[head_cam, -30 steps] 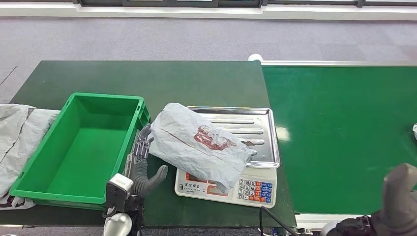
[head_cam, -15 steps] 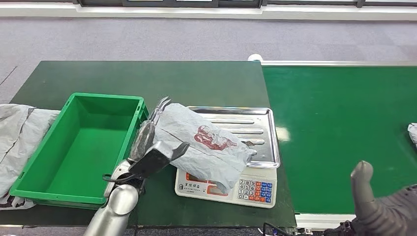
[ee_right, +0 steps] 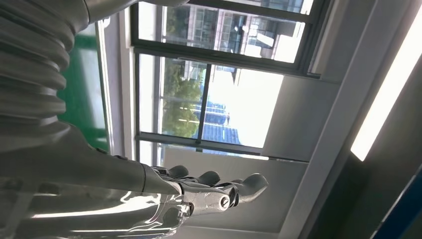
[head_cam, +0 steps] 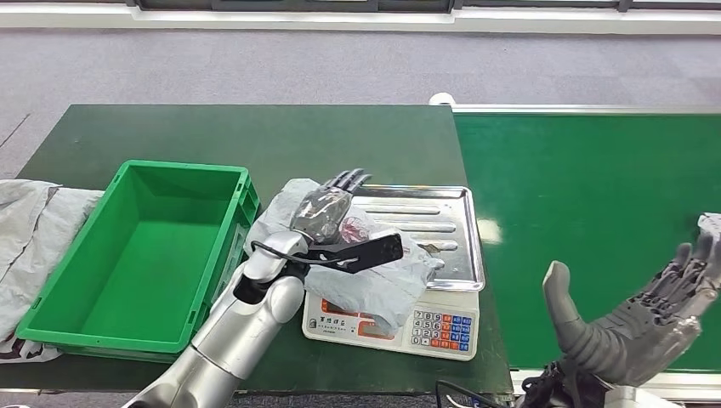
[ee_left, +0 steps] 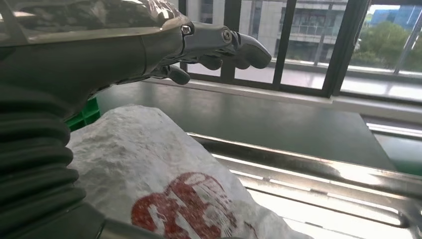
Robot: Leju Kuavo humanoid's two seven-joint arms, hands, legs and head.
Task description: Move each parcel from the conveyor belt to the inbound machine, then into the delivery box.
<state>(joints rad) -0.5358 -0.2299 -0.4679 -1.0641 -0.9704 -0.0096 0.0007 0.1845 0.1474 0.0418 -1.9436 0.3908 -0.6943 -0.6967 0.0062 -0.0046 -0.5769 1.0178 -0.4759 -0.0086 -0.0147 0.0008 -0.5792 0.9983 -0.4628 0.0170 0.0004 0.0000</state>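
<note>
One grey parcel (head_cam: 357, 263) on scale tray (head_cam: 442, 221), frame centre. Left hand (head_cam: 327, 208) over parcel, fingers spread, empty. Right hand (head_cam: 633, 323) lower right, wide, empty.

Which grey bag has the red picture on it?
The parcel lying on the scale, under the left hand. The grey bags left of the green box show no red marking.
</note>
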